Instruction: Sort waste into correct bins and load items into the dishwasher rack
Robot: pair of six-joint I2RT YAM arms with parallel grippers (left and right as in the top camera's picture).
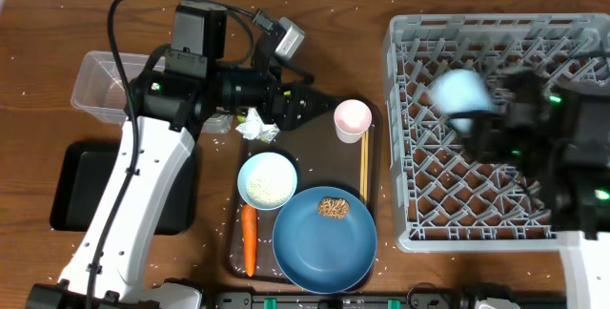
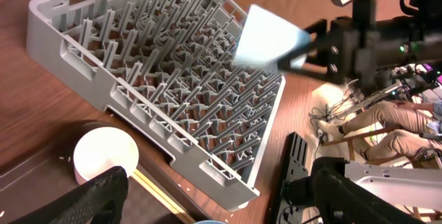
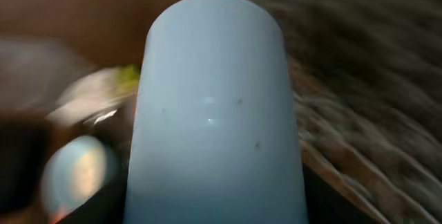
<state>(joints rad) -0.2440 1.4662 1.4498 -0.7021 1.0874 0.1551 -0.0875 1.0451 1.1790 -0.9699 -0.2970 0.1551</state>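
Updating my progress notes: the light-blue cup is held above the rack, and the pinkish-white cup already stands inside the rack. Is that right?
Not quite. The light-blue cup is held above the dishwasher rack, but the pinkish-white cup stands on the brown tray, beside the chopsticks; the overhead view shows it.

The rack (image 1: 477,236) is a grey lattice. The pale blue cup (image 1: 460,94) differs from the pinkish-white cup (image 1: 352,116). The plate (image 1: 319,252) is blue, the bowl (image 1: 242,180) light blue, the carrot (image 1: 249,240) orange, the tray (image 1: 76,180) black, the table (image 1: 38,61) brown, white-speckled.
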